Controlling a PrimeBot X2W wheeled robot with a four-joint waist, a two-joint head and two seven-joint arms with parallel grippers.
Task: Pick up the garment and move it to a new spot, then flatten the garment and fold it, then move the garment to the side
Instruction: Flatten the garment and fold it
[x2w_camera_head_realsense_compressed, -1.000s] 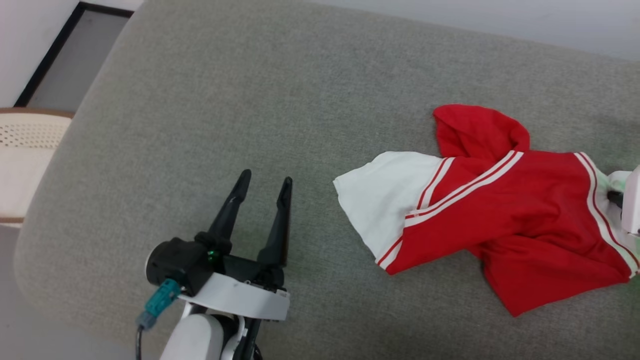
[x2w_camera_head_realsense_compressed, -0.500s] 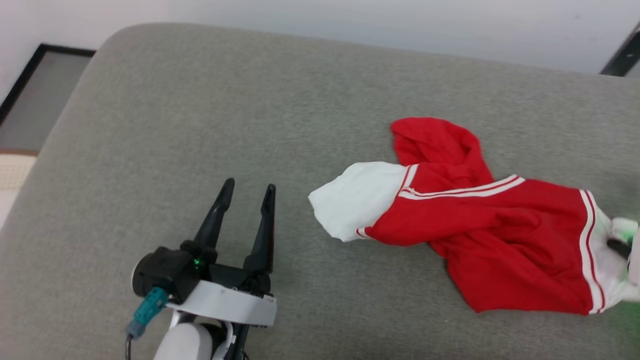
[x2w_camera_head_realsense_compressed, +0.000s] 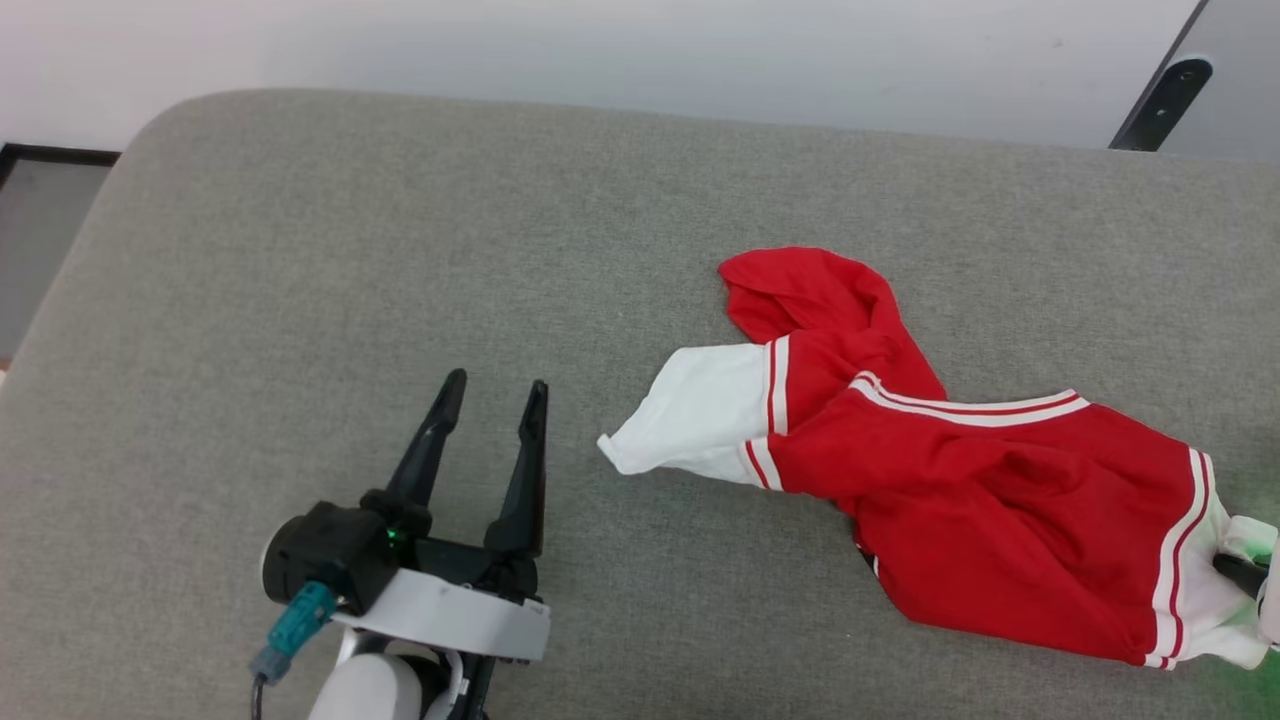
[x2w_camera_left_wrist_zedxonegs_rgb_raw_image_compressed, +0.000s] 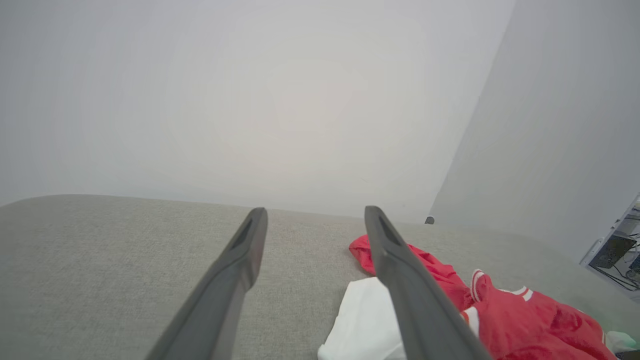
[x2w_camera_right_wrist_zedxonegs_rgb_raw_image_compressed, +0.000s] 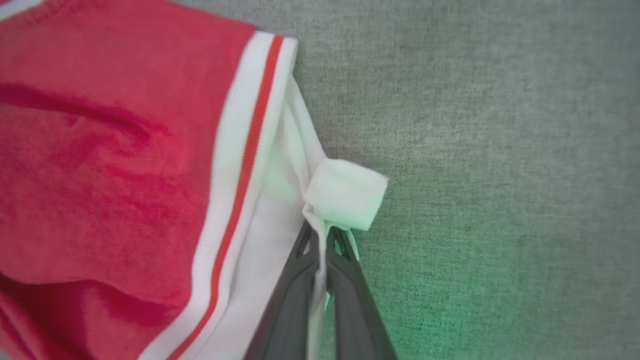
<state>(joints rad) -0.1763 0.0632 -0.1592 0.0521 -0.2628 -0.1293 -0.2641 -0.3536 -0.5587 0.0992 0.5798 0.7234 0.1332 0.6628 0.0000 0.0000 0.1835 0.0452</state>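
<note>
**A:** What does the right gripper (x2w_camera_right_wrist_zedxonegs_rgb_raw_image_compressed: 322, 231) have?

**B:** It is clenched on the garment (x2w_camera_head_realsense_compressed: 1000, 500), pinching the white edge just past the red-and-white stripe. A small fold of white cloth bunches above its tips.

**A:** And the garment itself?

**B:** It lies on the grey cushion (x2w_camera_head_realsense_compressed: 400, 250), at the right of the head view. From the pinched edge the red body runs left, to a white sleeve that ends near the left gripper (x2w_camera_head_realsense_compressed: 495, 385). A red flap curls up behind that sleeve.

**A:** Any change from a second ago?

**B:** Yes. The camera has swung, so more of the wall (x2w_camera_head_realsense_compressed: 600, 50) shows along the top. The cloth has changed too. It was spread broad, and now it is drawn into a longer, narrower band towards the right gripper. The white sleeve has gathered to a point.

**A:** The left gripper?

**B:** Released, fingers apart, nothing between them. It hovers over bare cushion just left of the sleeve tip without touching it, posed as it was before.
</note>
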